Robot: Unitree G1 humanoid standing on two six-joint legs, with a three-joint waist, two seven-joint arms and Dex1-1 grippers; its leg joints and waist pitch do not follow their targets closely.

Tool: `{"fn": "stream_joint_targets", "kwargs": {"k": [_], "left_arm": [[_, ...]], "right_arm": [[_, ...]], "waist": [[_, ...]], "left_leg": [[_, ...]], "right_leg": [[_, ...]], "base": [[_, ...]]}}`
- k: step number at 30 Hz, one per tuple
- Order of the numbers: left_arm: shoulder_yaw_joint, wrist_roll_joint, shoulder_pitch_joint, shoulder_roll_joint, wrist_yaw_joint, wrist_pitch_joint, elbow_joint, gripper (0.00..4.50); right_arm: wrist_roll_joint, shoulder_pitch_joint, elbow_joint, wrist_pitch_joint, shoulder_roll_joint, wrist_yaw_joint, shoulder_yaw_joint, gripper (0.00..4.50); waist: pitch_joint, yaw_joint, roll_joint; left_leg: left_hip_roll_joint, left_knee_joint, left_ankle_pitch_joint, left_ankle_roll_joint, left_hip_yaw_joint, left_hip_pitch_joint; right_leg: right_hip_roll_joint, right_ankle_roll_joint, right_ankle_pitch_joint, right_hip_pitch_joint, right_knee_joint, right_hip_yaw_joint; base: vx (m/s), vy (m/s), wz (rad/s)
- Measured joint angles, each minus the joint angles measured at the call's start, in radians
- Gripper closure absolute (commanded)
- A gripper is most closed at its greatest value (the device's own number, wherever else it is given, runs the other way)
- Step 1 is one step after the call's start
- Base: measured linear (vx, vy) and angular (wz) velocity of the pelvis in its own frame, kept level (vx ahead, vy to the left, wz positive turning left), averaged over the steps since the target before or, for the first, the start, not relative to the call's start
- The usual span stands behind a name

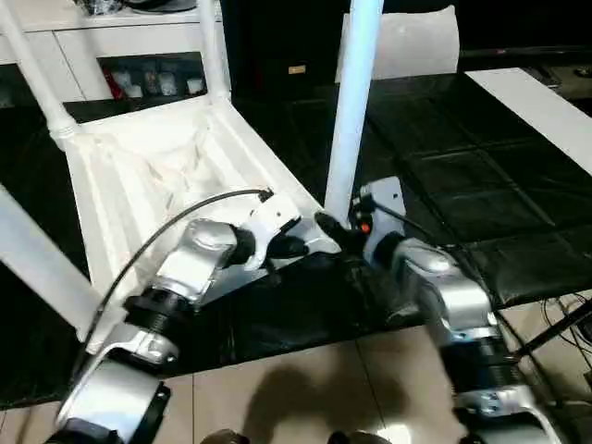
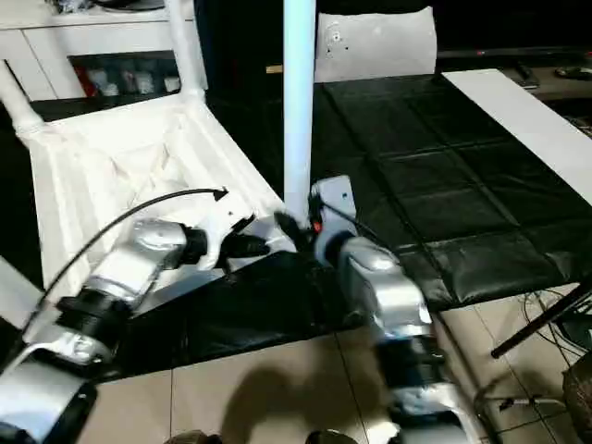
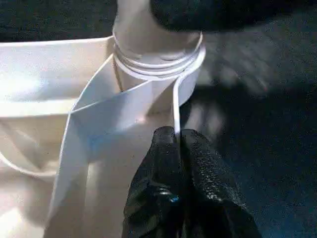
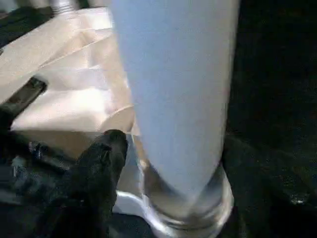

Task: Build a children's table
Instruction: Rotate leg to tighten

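Observation:
The white table top (image 1: 139,176) lies upside down on the black mat, ribbed side up. Two legs (image 1: 211,46) rise from its far corners, and another leg (image 1: 37,264) slants out at the near left. At the near right corner a tall leg (image 1: 351,102) stands upright in its socket (image 3: 158,64). My left gripper (image 1: 301,242) is shut on the top's thin rim (image 3: 176,106) right beside that socket. From the other side, my right gripper (image 1: 338,229) clasps the base of the upright leg (image 4: 173,89). One black finger (image 4: 101,163) lies against it; the other is hidden behind it.
Black padded mat (image 1: 462,176) covers a raised table under the work, and floor tiles (image 1: 305,388) show below its near edge. A white cabinet (image 1: 83,37) stands behind, beside a flat white sheet (image 1: 407,42). A long white board (image 1: 546,106) lies at the right, and cables (image 1: 564,324) trail below it.

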Motion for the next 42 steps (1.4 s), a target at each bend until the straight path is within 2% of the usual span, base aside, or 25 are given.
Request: {"fn": "stream_joint_targets", "kwargs": {"k": [2, 4, 9, 11, 17, 21, 29, 31, 34, 39, 42], "left_arm": [[-0.016, -0.006, 0.011, 0.042, -0.077, -0.044, -0.008, 4.50], [-0.035, -0.018, 0.030, 0.096, -0.173, -0.103, -0.021, 4.50], [-0.077, -0.015, 0.032, 0.147, -0.304, -0.187, -0.021, 4.50], [-0.091, -0.019, 0.032, 0.164, -0.358, -0.220, -0.021, 4.50], [-0.116, -0.038, 0.032, 0.197, -0.485, -0.243, -0.024, 4.50], [-0.137, -0.039, 0.032, 0.195, -0.526, -0.262, -0.037, 4.50], [-0.152, -0.039, 0.031, 0.188, -0.550, -0.268, -0.045, 4.50], [-0.153, -0.039, 0.031, 0.186, -0.553, -0.268, -0.045, 4.50], [-0.154, -0.039, 0.031, 0.181, -0.555, -0.268, -0.045, 4.50], [-0.149, -0.039, 0.031, 0.169, -0.531, -0.237, -0.044, 4.50], [-0.111, -0.023, 0.030, 0.147, -0.432, -0.174, -0.028, 4.50]], "right_arm": [[0.014, 0.014, -0.003, -0.009, -0.066, 0.106, 0.019, 0.90], [0.037, 0.037, -0.029, -0.031, -0.139, 0.248, 0.047, 0.90], [0.056, 0.047, -0.050, -0.086, -0.232, 0.452, 0.107, 0.90], [0.057, 0.050, -0.059, -0.113, -0.274, 0.533, 0.138, 0.90], [0.091, 0.050, -0.057, -0.124, -0.299, 0.688, 0.163, 1.06], [0.117, 0.046, -0.057, -0.118, -0.298, 0.735, 0.181, 1.53], [0.147, 0.046, -0.070, -0.071, -0.296, 0.781, 0.197, 2.06], [0.153, 0.048, -0.077, -0.057, -0.302, 0.785, 0.197, 2.33], [0.154, 0.053, -0.095, -0.038, -0.309, 0.782, 0.195, 2.44], [0.172, 0.085, -0.124, 0.005, -0.287, 0.727, 0.171, 2.50], [0.150, 0.092, -0.135, 0.046, -0.234, 0.591, 0.132, 2.50]], "waist": [[0.000, 0.008, 0.000], [0.000, 0.023, 0.000], [0.000, 0.056, 0.001], [0.000, 0.063, 0.001], [0.000, 0.073, 0.001], [0.000, 0.090, 0.001], [0.000, 0.092, 0.001], [0.000, 0.092, 0.001], [0.000, 0.095, 0.001], [-0.001, 0.094, 0.002], [-0.001, 0.084, 0.002]], "left_leg": [[0.000, 0.001, -0.002, -0.004, 0.000, 0.000], [0.000, 0.001, -0.002, -0.004, 0.000, 0.002], [0.000, 0.005, -0.002, -0.004, 0.000, 0.007], [0.000, 0.005, -0.002, -0.004, 0.000, 0.007], [0.000, 0.006, -0.002, -0.004, 0.000, 0.007], [0.000, 0.006, -0.002, -0.004, 0.000, 0.007], [0.000, 0.007, -0.002, -0.004, 0.000, 0.007], [0.000, 0.007, -0.002, -0.004, 0.000, 0.007], [0.000, 0.007, -0.002, -0.004, 0.000, 0.007], [0.000, 0.007, -0.001, -0.003, 0.000, 0.008], [0.001, 0.007, 0.002, -0.006, 0.000, 0.013]], "right_leg": [[0.000, -0.001, 0.001, 0.000, 0.000, 0.000], [0.000, -0.001, 0.001, 0.003, 0.000, 0.000], [-0.001, 0.000, 0.000, 0.011, 0.000, 0.001], [-0.001, 0.000, 0.000, 0.012, -0.001, 0.001], [-0.001, 0.000, 0.000, 0.013, 0.000, 0.001], [-0.001, 0.000, 0.000, 0.013, 0.000, 0.001], [-0.001, 0.000, 0.000, 0.015, 0.000, 0.001], [-0.001, 0.001, 0.000, 0.015, 0.000, 0.001], [-0.001, 0.001, 0.000, 0.015, 0.000, 0.001], [-0.001, 0.003, -0.001, 0.016, 0.000, 0.001], [-0.001, 0.007, -0.004, 0.019, 0.002, 0.002]], "base": [[0.000, 0.000, 0.00], [0.000, 0.000, 0.00], [0.000, 0.000, 0.00], [0.000, 0.000, 0.00], [0.000, 0.000, 0.00], [0.000, 0.000, 0.00], [0.000, 0.000, 0.00], [0.000, 0.000, 0.00], [0.000, 0.000, 0.00], [0.000, 0.000, 0.00], [0.000, 0.000, 0.00]]}}
